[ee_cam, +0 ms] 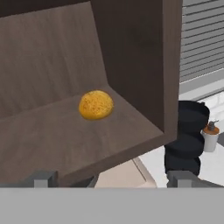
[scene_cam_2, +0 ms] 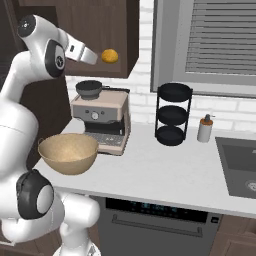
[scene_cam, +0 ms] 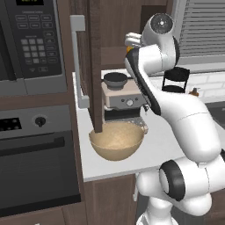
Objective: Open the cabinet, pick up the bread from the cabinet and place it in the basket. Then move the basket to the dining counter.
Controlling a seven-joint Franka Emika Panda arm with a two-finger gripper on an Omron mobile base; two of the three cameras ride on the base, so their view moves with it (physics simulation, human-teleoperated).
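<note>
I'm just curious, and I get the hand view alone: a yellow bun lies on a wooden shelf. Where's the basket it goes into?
Observer: The basket sits on the white counter below the cabinet, in front of the coffee machine.
Visitor: Is the door open?
Observer: Yes, the door stands out edge-on above the basket.
Visitor: And the claw?
Observer: From the side, the claw is level with the bread, just short of it.

Even, soft rendered light, slight blur.
</note>
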